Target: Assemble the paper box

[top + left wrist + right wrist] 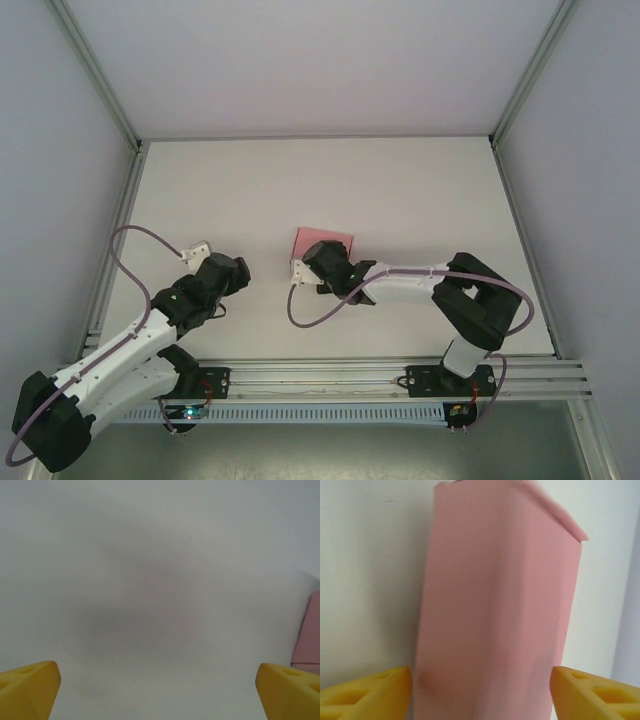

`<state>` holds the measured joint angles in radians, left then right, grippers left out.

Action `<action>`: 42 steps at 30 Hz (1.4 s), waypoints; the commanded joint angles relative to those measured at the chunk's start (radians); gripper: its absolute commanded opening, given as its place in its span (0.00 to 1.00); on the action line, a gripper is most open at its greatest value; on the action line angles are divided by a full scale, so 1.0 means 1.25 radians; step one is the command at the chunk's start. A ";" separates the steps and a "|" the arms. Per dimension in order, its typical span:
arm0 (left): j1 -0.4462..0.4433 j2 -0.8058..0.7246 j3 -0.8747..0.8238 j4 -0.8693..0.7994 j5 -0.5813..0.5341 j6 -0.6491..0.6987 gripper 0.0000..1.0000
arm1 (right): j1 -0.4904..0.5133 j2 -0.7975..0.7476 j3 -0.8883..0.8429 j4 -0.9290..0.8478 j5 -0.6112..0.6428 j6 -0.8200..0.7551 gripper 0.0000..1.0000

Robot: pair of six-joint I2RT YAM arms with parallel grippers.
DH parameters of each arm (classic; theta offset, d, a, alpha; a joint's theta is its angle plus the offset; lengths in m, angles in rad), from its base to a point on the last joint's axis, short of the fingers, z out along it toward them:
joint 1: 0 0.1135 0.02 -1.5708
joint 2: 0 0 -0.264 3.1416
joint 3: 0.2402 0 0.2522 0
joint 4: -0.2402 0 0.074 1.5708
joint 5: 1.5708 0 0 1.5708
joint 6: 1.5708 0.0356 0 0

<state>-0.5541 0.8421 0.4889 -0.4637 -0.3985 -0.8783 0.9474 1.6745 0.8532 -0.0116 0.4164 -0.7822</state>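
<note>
The pink paper box (326,240) stands with raised sides on the white table, a little right of centre. In the right wrist view the paper box (495,610) stretches away between my yellow fingertips (370,690). A thin gap shows at the left one, and the right one stands at the box's edge. My right gripper (302,268) (481,690) is open astride the box's near end. My left gripper (203,253) (159,690) hovers wide open over bare table to the left, holding nothing. A strip of the paper box (310,635) shows at the right edge of its view.
An aluminium frame rail (115,250) runs along the left edge of the white table (420,190), with another across the front (330,375). Grey walls close in the sides and back. Each arm trails a looping cable (125,245).
</note>
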 commanded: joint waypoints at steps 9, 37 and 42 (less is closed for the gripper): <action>0.012 0.045 0.052 0.036 -0.042 0.048 1.00 | 0.007 -0.227 -0.089 0.008 -0.169 0.074 0.98; 0.217 0.093 -0.107 0.670 -0.118 0.590 1.00 | -0.716 -0.527 -0.483 0.563 -0.283 0.645 0.98; 0.292 0.188 -0.141 0.783 -0.036 0.625 1.00 | -0.733 -0.450 -0.533 0.741 -0.315 0.587 0.98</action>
<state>-0.2466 1.0149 0.3485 0.3622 -0.5346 -0.1650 0.0513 1.0687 0.2050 0.7082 0.1001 -0.0055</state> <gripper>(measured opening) 0.998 0.983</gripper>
